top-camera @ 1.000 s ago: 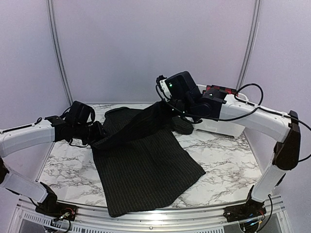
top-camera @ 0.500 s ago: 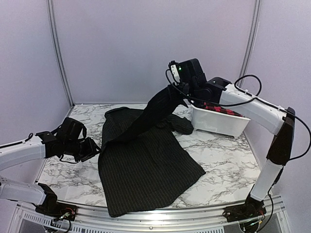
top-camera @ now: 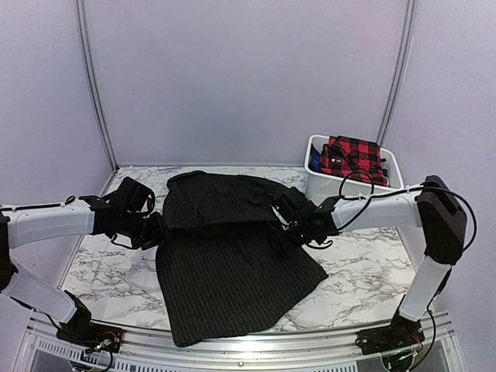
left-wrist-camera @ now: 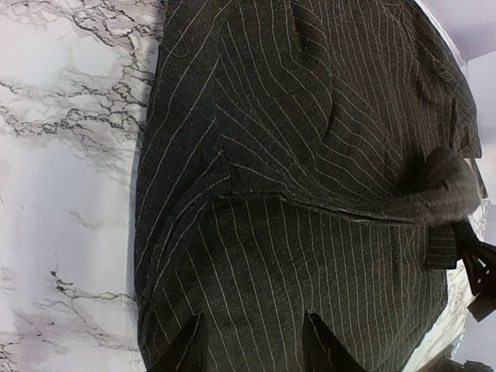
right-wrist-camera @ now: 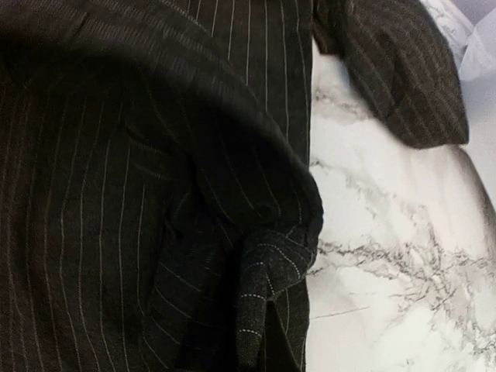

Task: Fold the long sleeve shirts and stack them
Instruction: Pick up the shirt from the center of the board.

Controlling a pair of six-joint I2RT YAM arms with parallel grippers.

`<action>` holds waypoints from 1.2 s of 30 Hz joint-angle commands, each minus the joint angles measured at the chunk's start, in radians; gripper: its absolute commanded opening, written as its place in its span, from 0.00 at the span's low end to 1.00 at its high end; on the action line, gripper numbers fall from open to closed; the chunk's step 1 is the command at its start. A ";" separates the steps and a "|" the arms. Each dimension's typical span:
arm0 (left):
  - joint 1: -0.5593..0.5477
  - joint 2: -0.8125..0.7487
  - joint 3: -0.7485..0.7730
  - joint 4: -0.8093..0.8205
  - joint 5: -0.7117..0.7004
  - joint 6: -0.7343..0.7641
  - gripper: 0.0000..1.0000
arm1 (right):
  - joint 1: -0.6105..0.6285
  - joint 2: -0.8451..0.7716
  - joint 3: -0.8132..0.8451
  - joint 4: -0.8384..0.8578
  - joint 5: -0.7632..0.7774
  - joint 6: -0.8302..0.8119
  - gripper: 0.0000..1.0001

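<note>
**Sleeve fold-in on the black shirt: right hand has the cuff end**

- The black pinstripe shirt (top-camera: 225,263) lies spread across the middle of the surface (top-camera: 101,267). Collar end is toward the back and the hem runs to the near edge.
- A sleeve (right-wrist-camera: 260,302) lies as a band across the body, from the shirt's left side to its right side.
- The right hand (top-camera: 288,218) is low on the shirt's right side with its fingers pressed together. The wrist view shows a bunch of sleeve cloth running up to it, so I read that as a pinch on the cuff end. The fingers themselves are hidden by cloth.
- The left hand (top-camera: 151,229) is at the shirt's left edge, fingers spread and straddling cloth. Nothing is visibly pinched.

Doing the step well (my read):
- Set the cuff flat inside the body outline before letting go. It is bunched now and would leave a lump.
- Use the left hand to pin the fold line while the right lets go.
- Lift straight up on release so the sleeve doesn't drag back.

Edges and room:
- There is bare surface to the left and at the front right.
- The hem sits close to the near edge, so avoid pulling toward the arm bases.
- The bin (top-camera: 318,186) holding the red plaid shirt (top-camera: 353,155) is at the back right, near the right arm. Swing clear of its rim.
</note>
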 commanded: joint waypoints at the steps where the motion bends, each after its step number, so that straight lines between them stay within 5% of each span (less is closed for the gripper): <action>1: 0.029 0.080 0.103 0.039 -0.011 0.055 0.43 | 0.038 -0.008 -0.074 0.068 -0.036 0.061 0.00; 12: 0.094 0.463 0.423 0.093 -0.012 0.143 0.42 | 0.187 -0.031 -0.241 0.023 -0.055 0.245 0.00; 20: 0.140 0.581 0.485 0.100 0.011 0.184 0.42 | 0.382 -0.074 -0.203 -0.133 -0.077 0.439 0.00; 27: 0.224 0.604 0.501 0.094 0.034 0.215 0.42 | 0.402 -0.085 0.040 -0.390 0.145 0.452 0.00; 36: 0.232 0.290 0.336 0.041 0.030 0.193 0.44 | 0.308 0.044 0.552 -0.461 0.451 0.144 0.00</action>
